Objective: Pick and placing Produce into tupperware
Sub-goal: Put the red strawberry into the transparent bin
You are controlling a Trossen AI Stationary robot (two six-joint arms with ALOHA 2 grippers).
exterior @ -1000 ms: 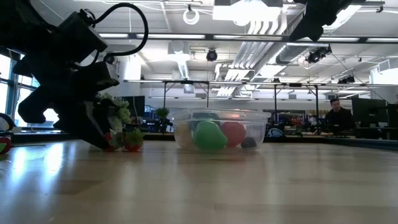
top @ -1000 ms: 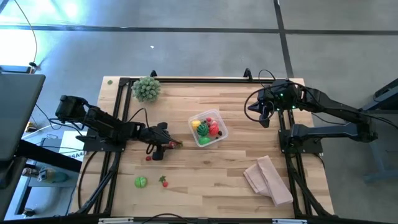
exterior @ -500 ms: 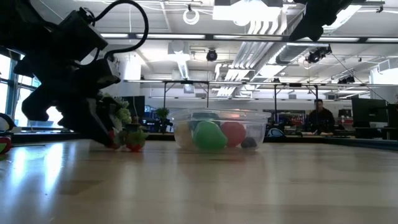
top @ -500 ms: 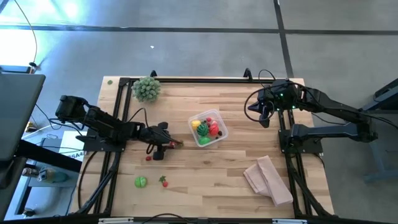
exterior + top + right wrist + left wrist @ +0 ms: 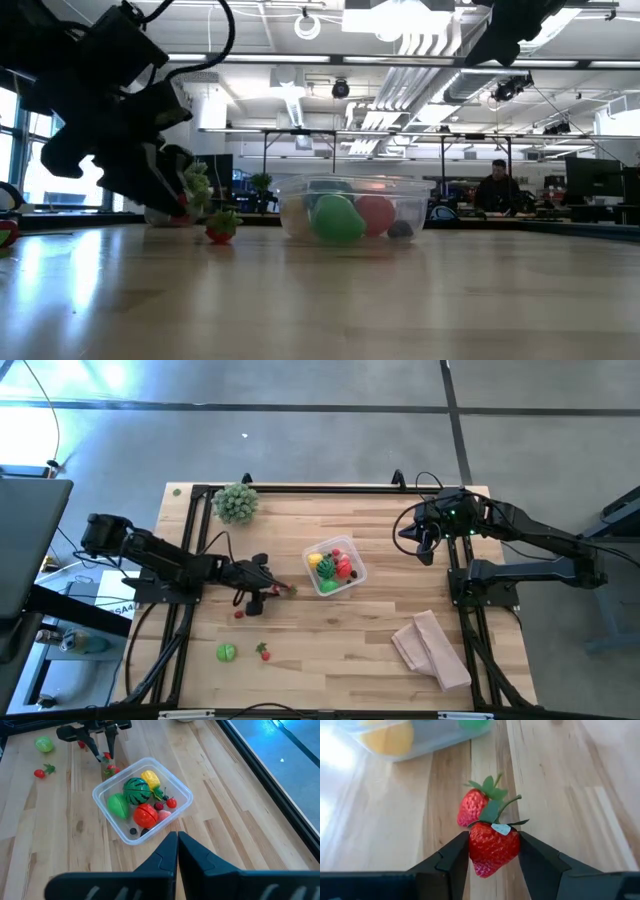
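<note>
L gripper pinches a strawberry just above the table, left of the tupperware — 2nd berry beside it. R gripper shut, empty.

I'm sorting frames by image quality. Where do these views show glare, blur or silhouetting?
Low view: left arm silhouetted against bright windows and ceiling lights. Left wrist view: strawberry sharp, tupperware blurred and washed out. High view: glare on the floor, top left.
</note>
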